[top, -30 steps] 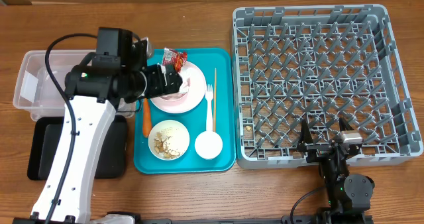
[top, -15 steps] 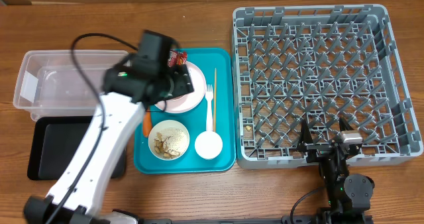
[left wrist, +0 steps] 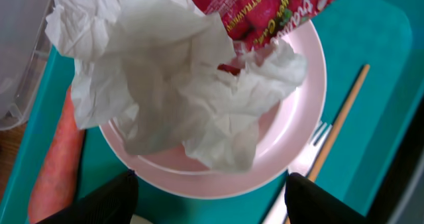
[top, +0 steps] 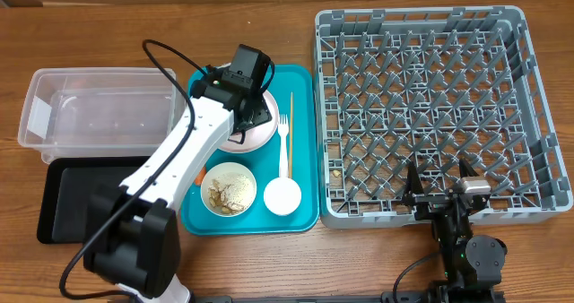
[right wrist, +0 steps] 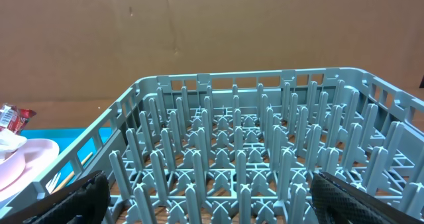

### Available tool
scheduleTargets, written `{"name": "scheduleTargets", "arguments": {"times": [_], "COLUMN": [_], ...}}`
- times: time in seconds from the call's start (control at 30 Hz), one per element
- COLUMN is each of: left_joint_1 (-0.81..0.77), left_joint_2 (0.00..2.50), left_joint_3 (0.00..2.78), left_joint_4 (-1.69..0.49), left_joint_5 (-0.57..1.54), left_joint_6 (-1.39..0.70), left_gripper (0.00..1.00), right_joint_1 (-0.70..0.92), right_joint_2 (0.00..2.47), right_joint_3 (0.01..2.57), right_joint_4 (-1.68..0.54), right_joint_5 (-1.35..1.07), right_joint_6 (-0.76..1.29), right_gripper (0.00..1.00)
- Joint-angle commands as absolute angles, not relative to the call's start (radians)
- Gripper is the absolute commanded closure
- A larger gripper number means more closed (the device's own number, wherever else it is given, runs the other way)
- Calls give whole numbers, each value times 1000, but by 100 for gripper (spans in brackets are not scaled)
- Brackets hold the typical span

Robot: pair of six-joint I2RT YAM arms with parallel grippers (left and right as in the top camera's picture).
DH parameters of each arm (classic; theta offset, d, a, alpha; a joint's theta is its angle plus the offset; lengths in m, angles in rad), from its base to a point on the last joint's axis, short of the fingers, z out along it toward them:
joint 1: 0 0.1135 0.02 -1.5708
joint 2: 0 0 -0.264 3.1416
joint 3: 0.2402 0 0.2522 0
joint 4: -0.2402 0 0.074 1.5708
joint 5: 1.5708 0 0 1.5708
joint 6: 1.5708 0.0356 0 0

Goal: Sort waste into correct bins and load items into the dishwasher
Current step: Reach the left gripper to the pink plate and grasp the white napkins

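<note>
A crumpled white napkin (left wrist: 179, 98) lies on the pale pink plate (left wrist: 291, 118), with the red snack wrapper (left wrist: 265, 8) at its far edge. The orange carrot (left wrist: 56, 164) rests on the teal tray beside the plate. My left gripper (left wrist: 212, 194) hovers over the plate (top: 262, 134). It is open, with its fingers apart on either side of the plate's near rim and nothing held. My right gripper (right wrist: 212, 197) stands open at the front edge of the grey dish rack (top: 430, 115). In the overhead view the left wrist hides the wrapper.
The teal tray (top: 300, 215) also holds a white bowl of crumbly scraps (top: 228, 188), a small white cup (top: 282, 195), a white fork (top: 285, 142) and a thin wooden stick (top: 291, 115). The clear tub (top: 99, 115) and black tray (top: 72, 195) sit on the left.
My left arm has swung round to the right, and its wrist now sits further over the plate. Its jaws look a little narrower. The right arm has not moved.
</note>
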State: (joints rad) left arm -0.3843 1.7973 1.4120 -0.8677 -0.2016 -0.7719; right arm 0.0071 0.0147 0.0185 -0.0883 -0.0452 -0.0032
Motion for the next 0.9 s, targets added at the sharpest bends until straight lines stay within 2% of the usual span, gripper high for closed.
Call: {"name": "scheduleTargets", "arguments": {"times": [0.0, 0.4, 0.77, 0.8, 0.87], "left_joint_1": [-378, -378, -378, -378, -378], "left_joint_2": [1821, 1877, 1893, 1893, 1893], "left_joint_3": [1409, 1409, 1409, 1409, 1409], "left_joint_4": [-850, -813, -738, -737, -737], "left_joint_5": [-289, -349, -352, -352, -351], "left_joint_6": [-793, -793, -782, -781, -781], "left_gripper": [27, 31, 46, 48, 60], "right_joint_1": [4, 4, 3, 3, 4], "right_joint_2": [3, 3, 3, 3, 3], "right_joint_3": [8, 8, 8, 8, 8], "right_joint_4": [-81, -81, -81, -81, -81], "right_joint_5": [-46, -46, -46, -46, -46], "right_joint_6": [0, 0, 0, 0, 1], "right_gripper": [0, 0, 0, 0, 0]}}
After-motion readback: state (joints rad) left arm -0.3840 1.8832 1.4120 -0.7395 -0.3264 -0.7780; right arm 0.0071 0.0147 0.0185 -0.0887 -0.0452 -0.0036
